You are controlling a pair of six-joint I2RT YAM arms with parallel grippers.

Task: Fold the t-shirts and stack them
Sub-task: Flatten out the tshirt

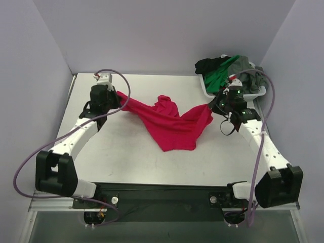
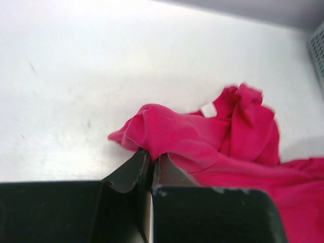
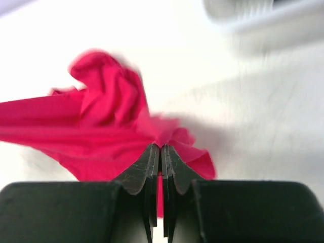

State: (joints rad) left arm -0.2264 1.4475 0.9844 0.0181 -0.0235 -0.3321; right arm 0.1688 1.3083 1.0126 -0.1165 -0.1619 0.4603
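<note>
One crimson t-shirt (image 1: 169, 126), bunched mid-way across the table (image 1: 126, 157); left gripper (image 2: 150, 156) and right gripper (image 3: 161, 148) each clamped on an opposite edge. Remaining t-shirts (image 1: 225, 68) heaped in basket (image 1: 206, 88). Handling: draw apart evenly, spread flat before folding.

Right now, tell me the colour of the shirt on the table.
The t-shirt is plain crimson red, clearest in the top external view.
</note>
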